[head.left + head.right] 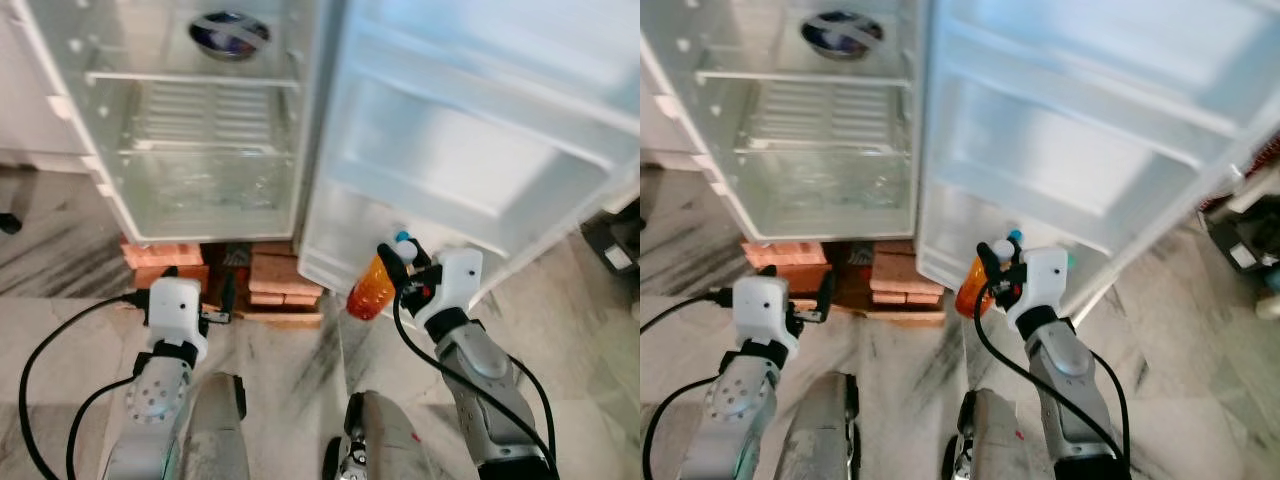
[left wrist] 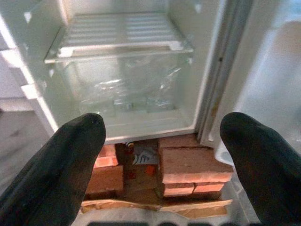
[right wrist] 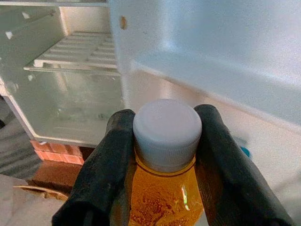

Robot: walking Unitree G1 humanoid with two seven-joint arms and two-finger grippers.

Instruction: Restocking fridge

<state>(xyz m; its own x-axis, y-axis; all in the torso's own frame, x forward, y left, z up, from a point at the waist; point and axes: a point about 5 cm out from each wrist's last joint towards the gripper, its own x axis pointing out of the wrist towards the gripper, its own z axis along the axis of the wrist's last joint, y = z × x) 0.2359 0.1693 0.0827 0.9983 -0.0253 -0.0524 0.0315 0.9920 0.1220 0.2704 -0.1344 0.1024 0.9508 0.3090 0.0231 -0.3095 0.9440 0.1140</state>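
While the left gripper [image 2: 162, 141] hangs with fingers spread before the white fridge [image 1: 200, 120] perched on rough red bricks [image 1: 270, 280], the right gripper [image 3: 162, 155] clamps a translucent orange bottle [image 1: 370, 290], grey round cap toward the wrist, base angled floorward below the open door [image 1: 480, 130].

Left hand [image 2: 160, 155] agape — right hand [image 3: 160, 155] clamped

Orange bottle [image 3: 165, 197] base cut off, its neck hidden between claw fingers [image 3: 101, 174], fridge [image 1: 215, 120] top cropped
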